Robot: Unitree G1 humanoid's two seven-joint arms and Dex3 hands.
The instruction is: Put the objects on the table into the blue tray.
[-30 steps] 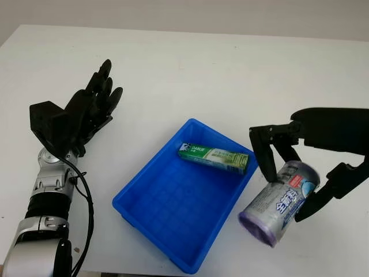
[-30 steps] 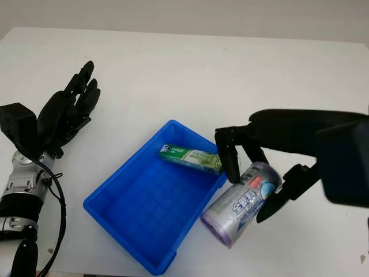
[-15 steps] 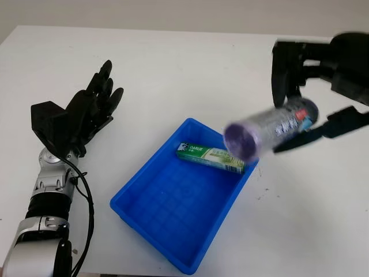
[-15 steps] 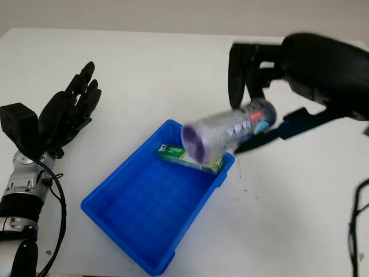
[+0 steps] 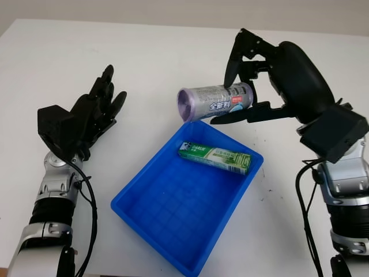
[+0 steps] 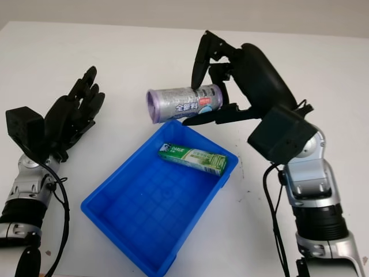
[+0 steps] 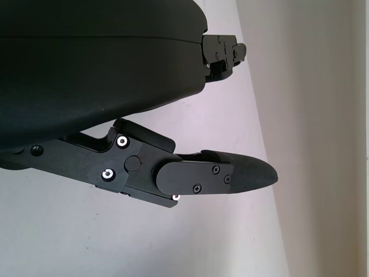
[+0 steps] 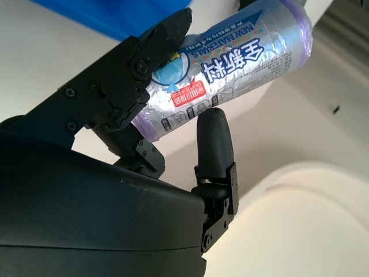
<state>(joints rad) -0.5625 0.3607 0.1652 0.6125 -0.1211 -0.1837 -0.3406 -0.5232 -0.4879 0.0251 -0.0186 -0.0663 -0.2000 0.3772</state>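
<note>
Purple film wraps the roll of bags (image 5: 214, 102) that we carry in our right hand (image 5: 253, 86); in the left eye view the roll lies on its side in the air, above the far corner of the blue tray (image 5: 144, 216), one finger on top of it and another beneath, which we judge keeps it from rolling out on the way across; the green box (image 5: 214, 157) already lies inside the tray along its far wall, so the bare floor nearer to us looks the likelier place for the roll; our left hand (image 5: 86, 118) is open above the white table (image 5: 150, 52), well to the side of the tray, holding nothing, and we take it to be out of the way on purpose.

In the right eye view the same picture holds; the roll's open end (image 6: 153, 106) points toward our left hand, and the roll sits level, higher than the tray's rim.

In the left wrist view we see the hand's black shell and one finger (image 7: 213, 176) over the table, nothing between them.

In the right wrist view the fingers (image 8: 212, 141) close on the labelled roll (image 8: 225, 75) near one end, leaving most of its length free.
</note>
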